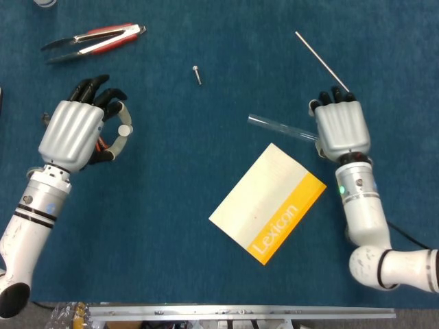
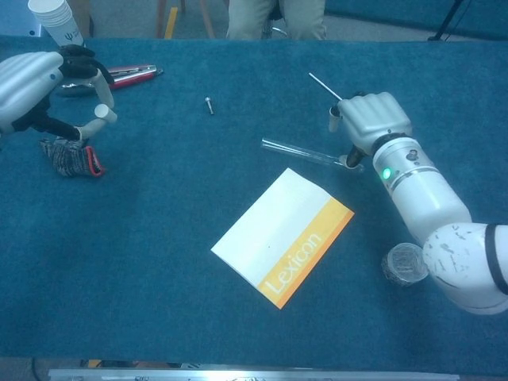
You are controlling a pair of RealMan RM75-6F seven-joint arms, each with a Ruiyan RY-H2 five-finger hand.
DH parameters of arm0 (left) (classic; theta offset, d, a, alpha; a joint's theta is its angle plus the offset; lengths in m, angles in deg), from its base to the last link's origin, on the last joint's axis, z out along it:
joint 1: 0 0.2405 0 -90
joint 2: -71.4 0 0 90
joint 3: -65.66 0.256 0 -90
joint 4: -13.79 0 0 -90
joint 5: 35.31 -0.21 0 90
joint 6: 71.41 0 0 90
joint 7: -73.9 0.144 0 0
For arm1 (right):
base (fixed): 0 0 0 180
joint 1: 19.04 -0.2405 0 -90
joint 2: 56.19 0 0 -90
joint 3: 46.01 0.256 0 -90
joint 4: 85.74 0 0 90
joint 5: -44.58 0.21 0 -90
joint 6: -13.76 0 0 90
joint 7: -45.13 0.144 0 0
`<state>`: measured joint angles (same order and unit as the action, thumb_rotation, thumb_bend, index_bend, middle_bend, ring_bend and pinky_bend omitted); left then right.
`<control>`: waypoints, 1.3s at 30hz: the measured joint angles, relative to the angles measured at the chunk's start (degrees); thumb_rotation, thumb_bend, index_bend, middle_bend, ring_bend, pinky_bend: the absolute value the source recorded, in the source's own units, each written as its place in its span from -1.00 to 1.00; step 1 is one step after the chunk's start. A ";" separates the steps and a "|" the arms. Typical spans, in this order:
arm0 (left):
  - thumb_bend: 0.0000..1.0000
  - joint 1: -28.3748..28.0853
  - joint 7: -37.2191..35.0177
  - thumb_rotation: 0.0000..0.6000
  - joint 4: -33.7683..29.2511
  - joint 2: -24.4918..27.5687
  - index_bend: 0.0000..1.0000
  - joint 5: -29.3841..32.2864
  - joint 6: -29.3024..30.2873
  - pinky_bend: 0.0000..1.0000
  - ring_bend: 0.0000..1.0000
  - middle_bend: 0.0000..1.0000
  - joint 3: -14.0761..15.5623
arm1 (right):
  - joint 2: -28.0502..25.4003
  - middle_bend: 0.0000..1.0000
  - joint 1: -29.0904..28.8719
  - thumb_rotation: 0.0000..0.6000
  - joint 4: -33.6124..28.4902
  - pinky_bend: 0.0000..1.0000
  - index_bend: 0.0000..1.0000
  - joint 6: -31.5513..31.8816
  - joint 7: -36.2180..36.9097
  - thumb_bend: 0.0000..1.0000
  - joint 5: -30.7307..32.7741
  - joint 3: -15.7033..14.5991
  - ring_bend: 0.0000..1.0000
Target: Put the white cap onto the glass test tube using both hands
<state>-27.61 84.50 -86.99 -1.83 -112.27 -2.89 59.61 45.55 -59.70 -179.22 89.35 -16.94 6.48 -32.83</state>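
A blue table [image 1: 206, 274] filled both views. Near the centre lay a white and orange card [image 1: 267, 203] printed "Lexicon", tilted, its orange edge toward the lower right.

The right hand [image 1: 339, 127] sat at centre right in the head view, back up, over the right end of the tube [image 1: 280, 127]. The glass tube lay flat on the cloth just above the card's top corner, running from the centre down and to the right until the hand hid it. In the chest view a fingertip [image 2: 350, 161] reached down at the tube's right end, with another finger apart above it; whether the hand had actually gripped the tube could not be told.

The left hand [image 1: 81, 130] was at the left of the head view, raised off the table in the chest view, and pinched the white cap [image 1: 125, 129] between thumb and a finger, well apart from the tube.

At the upper left lay red-handled tongs [image 1: 96, 39], partly hidden behind the left hand in the chest view. A thin metal rod [image 1: 321, 59] slanted from the upper right down to the right hand's fingertips. A small dark and red object [image 2: 71, 156] rested under the left hand. A round silvery lump [image 2: 406, 263] showed at the lower right of the chest view, beside the right forearm. A small screw [image 1: 197, 73] lay at upper centre. A white cup [image 2: 54, 19] stood at the top left corner of the chest view.
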 measured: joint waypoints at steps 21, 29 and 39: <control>-0.24 0.70 -1.66 1.00 0.30 1.39 0.09 -1.10 0.15 -0.81 -0.82 -0.43 0.11 | 9.31 -0.50 -6.17 1.00 12.06 -0.51 -0.24 -2.61 -1.04 -0.59 4.87 2.90 -0.74; -0.24 0.96 -2.37 1.00 0.32 2.13 0.09 -1.45 0.34 -0.81 -0.82 -0.43 0.05 | 12.22 -0.50 -7.95 1.00 16.30 -0.51 -0.24 -3.72 -1.19 -0.59 5.52 3.66 -0.74; -0.24 0.84 -2.83 1.00 0.53 2.11 0.09 -2.07 0.15 -0.81 -0.82 -0.43 -0.03 | 12.94 -0.50 -8.36 1.00 18.01 -0.51 -0.14 -4.42 -1.25 -0.33 5.36 3.39 -0.74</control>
<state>-26.77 81.67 -86.46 0.28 -114.34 -2.74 59.58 58.49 -68.06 -161.21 84.94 -18.19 11.84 -29.44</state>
